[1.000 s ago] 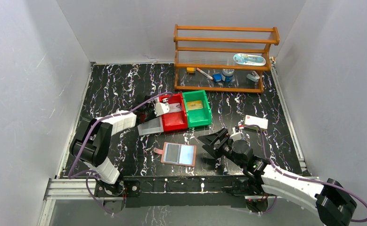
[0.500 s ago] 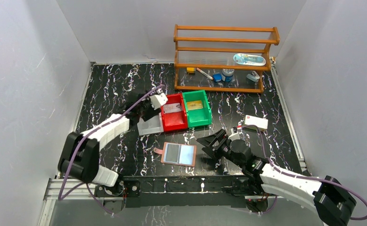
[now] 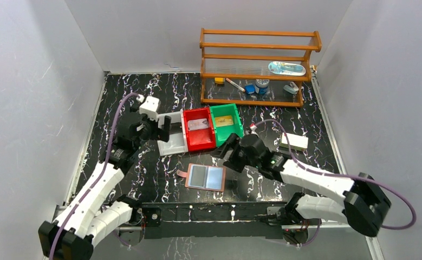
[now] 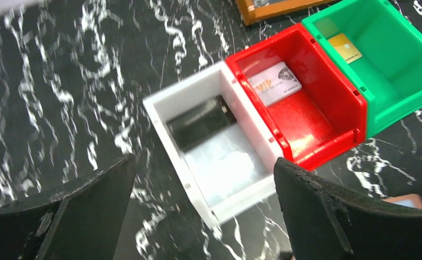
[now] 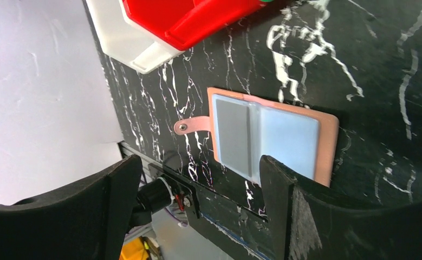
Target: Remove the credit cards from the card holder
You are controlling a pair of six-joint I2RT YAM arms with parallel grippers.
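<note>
Left gripper backs off white bin, gaping, empty; right gripper open, empty over card holder (cards binned; pockets unclear).

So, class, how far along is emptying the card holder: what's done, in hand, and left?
Done: a dark card lies in the white bin, a pale card in the red bin, a yellow card in the green bin. In hand: nothing; the left jaws stand open over the white bin, the right jaws open near the card holder. Left: the holder's darker pocket may hold another card; unclear.
</note>
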